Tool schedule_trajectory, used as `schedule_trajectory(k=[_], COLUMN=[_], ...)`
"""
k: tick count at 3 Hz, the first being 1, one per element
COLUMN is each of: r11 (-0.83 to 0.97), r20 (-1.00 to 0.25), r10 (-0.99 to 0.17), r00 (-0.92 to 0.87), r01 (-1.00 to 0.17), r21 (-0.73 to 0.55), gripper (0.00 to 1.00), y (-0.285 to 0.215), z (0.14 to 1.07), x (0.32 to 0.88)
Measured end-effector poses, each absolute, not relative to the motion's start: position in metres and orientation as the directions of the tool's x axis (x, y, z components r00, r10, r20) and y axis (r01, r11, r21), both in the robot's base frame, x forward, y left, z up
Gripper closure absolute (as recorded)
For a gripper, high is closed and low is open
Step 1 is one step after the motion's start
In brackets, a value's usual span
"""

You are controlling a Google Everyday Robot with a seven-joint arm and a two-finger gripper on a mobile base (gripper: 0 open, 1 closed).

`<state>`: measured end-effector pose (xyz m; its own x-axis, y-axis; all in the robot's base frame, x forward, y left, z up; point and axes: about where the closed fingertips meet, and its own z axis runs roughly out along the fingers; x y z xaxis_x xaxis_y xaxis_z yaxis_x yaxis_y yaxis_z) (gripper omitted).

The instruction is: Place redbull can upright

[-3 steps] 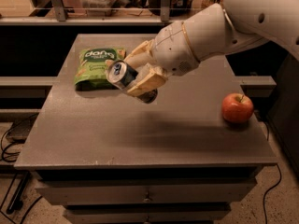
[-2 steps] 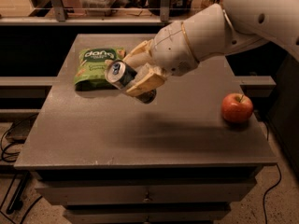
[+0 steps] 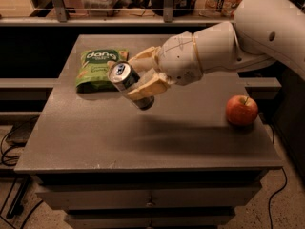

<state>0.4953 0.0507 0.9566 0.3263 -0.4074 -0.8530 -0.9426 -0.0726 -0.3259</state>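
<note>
The redbull can (image 3: 125,80) is held tilted in the air above the left middle of the grey table (image 3: 143,137), its silver top pointing up and left toward the camera. My gripper (image 3: 140,78) is shut on the can, one cream finger behind it and one in front. The white arm reaches in from the upper right. The can's lower end hangs a little above the tabletop, and its shadow falls on the table to the right.
A green snack bag (image 3: 97,68) lies at the back left of the table, just behind the can. A red apple (image 3: 241,110) sits near the right edge. A shelf with clutter runs behind the table. Drawers are below the front edge.
</note>
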Motion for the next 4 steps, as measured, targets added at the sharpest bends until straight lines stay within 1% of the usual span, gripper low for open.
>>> schedule_trajectory(k=[2,3,4], r11=[0.013,0.03,0.04], r20=[-0.943,-0.96,-0.972], r10=[-0.256,-0.216,-0.181], r00=[0.212,0.175,0.153], r01=[-0.975,-0.982,-0.986], r21=[-0.223,-0.186,-0.163], gripper=[1.0,1.0,0.82], y=[0.047,0.047,0.048], z=[0.941,0.929,0.918], x=[0.501,0.502,0.503])
